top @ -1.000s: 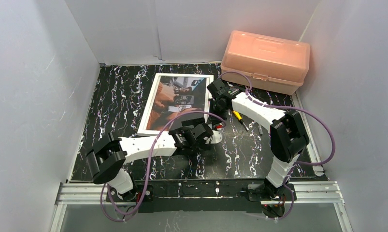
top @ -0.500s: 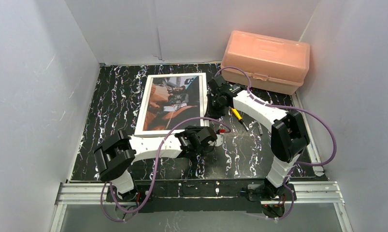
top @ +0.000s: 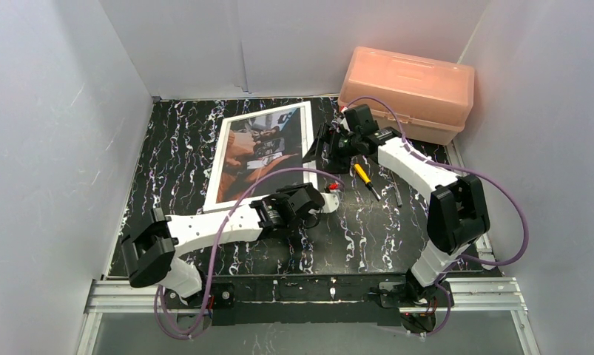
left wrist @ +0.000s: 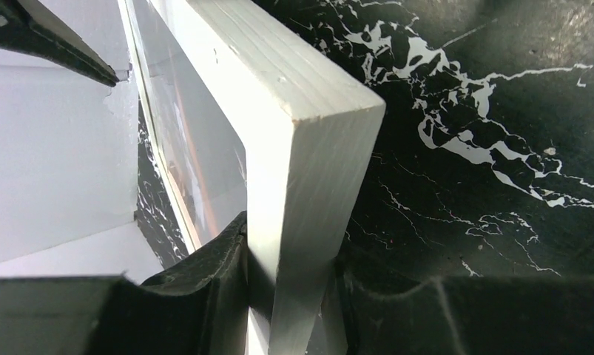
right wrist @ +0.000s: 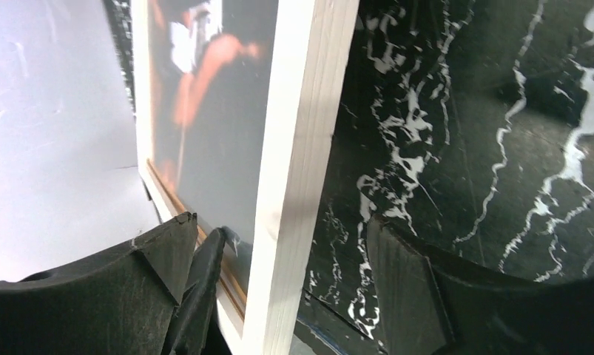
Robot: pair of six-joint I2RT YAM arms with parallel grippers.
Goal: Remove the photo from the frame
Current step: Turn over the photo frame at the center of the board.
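Photo (top: 258,154) lies inside the frame (top: 214,168), face up, with its reddish-brown and orange picture showing in the white border. Both are on the left far part of the black marbled counter (top: 171,148). The frame does not look flat: its right side seems tipped up off the counter.

At the frame's near right corner, the left end effector (top: 314,201) is pinching the frame. In the left wrist view its two dark fingers (left wrist: 220,266) press against opposite faces of the pale wood edge, with no gap on either side.

At the middle of the frame's right edge, the right end effector (top: 325,142) straddles the frame with its jaws spread. In the right wrist view the wood edge stands between the fingers. The left finger (right wrist: 194,274) is close against the picture side. I cannot tell whether it touches. The right finger stands apart from the wood, with bare counter showing between them.

Just right of the frame, between the two arms, a yellow-handled screwdriver (top: 362,174) lies on the counter. A pink box (top: 408,92) with its lid closed sits in the far right corner, well apart from the frame.
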